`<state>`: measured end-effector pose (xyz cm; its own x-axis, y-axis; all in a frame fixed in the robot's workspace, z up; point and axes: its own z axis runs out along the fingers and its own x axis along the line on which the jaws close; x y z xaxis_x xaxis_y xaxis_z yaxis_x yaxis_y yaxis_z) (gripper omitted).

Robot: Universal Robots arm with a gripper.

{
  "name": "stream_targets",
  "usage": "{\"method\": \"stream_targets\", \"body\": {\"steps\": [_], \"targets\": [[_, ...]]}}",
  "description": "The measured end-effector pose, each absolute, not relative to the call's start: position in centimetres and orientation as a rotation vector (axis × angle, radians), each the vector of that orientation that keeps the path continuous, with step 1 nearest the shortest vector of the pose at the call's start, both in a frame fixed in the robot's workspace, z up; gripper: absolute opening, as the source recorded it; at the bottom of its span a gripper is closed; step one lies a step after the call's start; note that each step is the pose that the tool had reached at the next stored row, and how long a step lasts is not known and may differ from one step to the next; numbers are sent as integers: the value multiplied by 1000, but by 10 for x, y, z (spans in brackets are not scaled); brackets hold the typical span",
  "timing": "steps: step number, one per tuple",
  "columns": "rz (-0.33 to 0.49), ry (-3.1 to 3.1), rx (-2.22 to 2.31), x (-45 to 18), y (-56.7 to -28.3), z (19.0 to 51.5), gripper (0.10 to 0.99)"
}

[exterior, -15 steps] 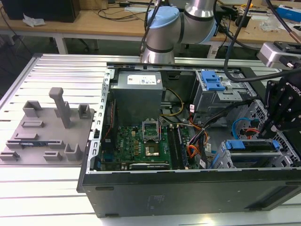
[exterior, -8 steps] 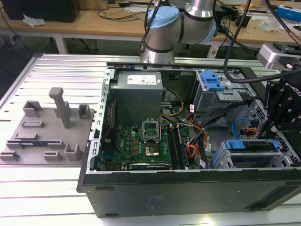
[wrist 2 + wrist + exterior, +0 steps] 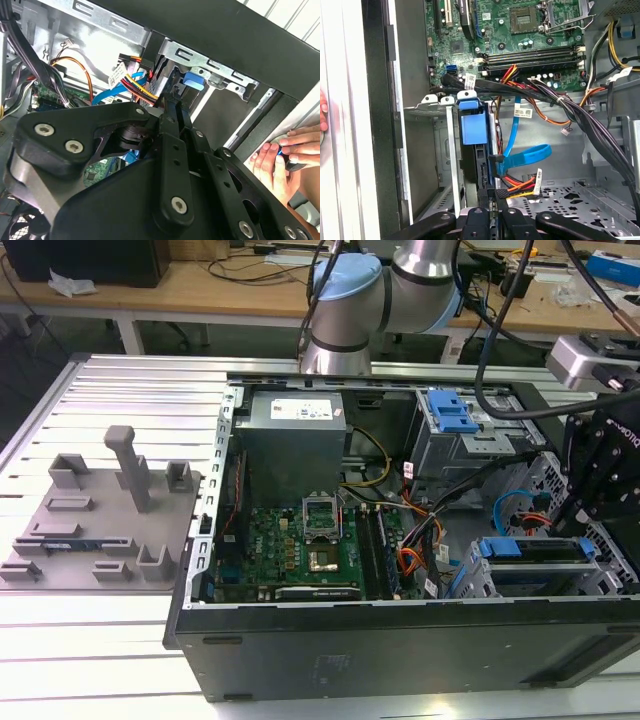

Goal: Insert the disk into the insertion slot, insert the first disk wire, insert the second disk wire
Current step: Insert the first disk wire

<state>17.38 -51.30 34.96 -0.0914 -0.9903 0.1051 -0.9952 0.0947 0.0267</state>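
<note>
Tool (image 3: 492,200) beside disk (image 3: 472,127) in insertion slot (image 3: 451,150)

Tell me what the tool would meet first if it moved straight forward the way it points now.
Probably the disk seated in the insertion slot, at its dark edge beside the blue cable. The tool looks close, but depth is unclear.

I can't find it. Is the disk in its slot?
In: the disk sits inside the insertion slot cage, its blue end showing.
</note>
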Motion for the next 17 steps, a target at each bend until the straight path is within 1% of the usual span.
{"method": "stream_targets", "body": {"steps": [17], "targets": [[79, -2238, 2065, 173, -515, 347, 165]]}}
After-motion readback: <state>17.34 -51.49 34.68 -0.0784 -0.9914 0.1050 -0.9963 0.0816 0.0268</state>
